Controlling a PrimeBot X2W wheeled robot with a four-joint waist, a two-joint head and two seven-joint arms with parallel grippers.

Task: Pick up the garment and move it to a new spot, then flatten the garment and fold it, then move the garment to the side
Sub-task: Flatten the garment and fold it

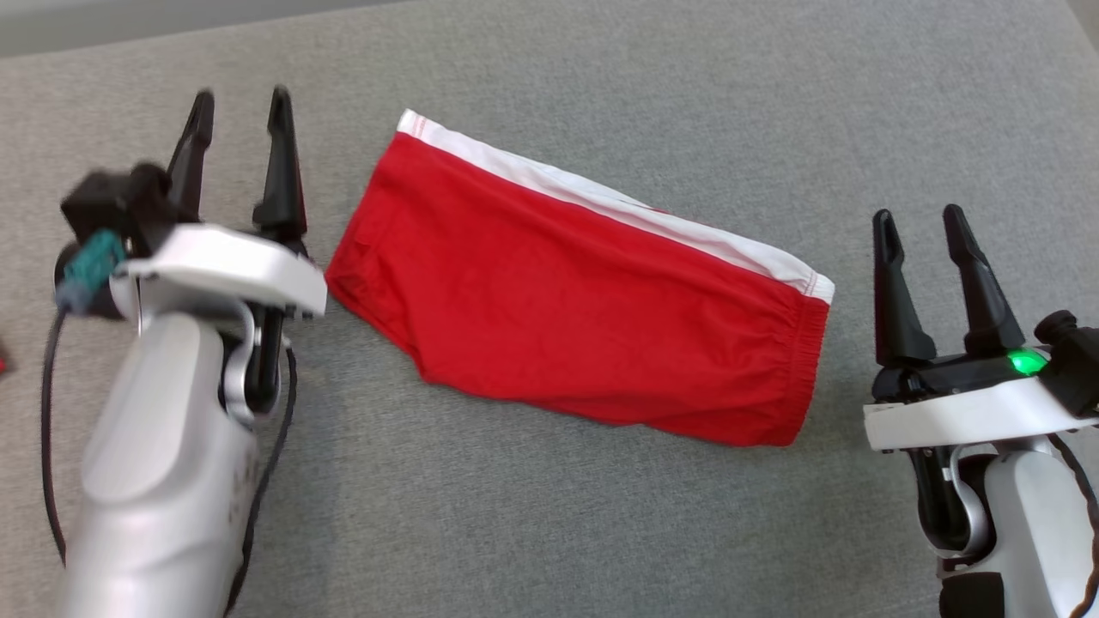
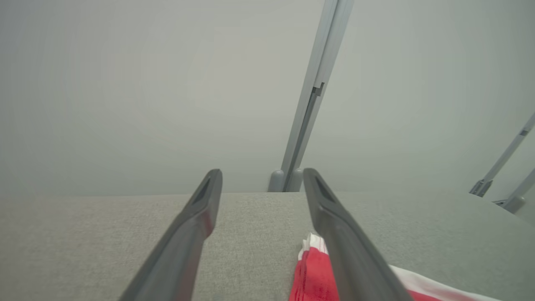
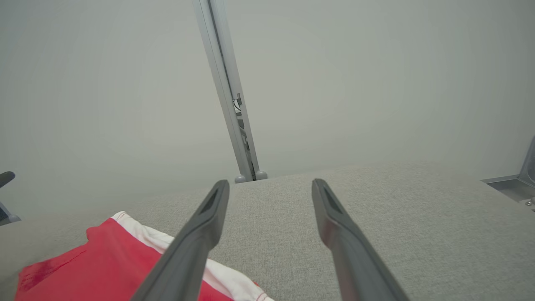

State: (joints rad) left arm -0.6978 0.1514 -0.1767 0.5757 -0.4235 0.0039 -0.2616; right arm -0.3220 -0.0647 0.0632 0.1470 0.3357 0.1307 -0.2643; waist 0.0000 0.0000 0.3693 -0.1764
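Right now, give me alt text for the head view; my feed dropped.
A pair of red shorts with a white band lies flat on a grey cloth surface. The left arm and right arm sit either side of it, jaws open and empty.

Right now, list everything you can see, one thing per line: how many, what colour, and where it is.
garment: one, red with a white band along its far edge, lying flat and slanted on the surface between the two pincers
padded surface: one, grey fabric, under the garment
posts: several, grey metal, standing past the surface's far edge
small scrap: one, red, at the head view's left edge, too little visible to identify
left pincer: one, dark fingers on a pale arm, open and empty, just left of the garment
right pincer: one, dark fingers on a pale arm, open and empty, just right of the garment
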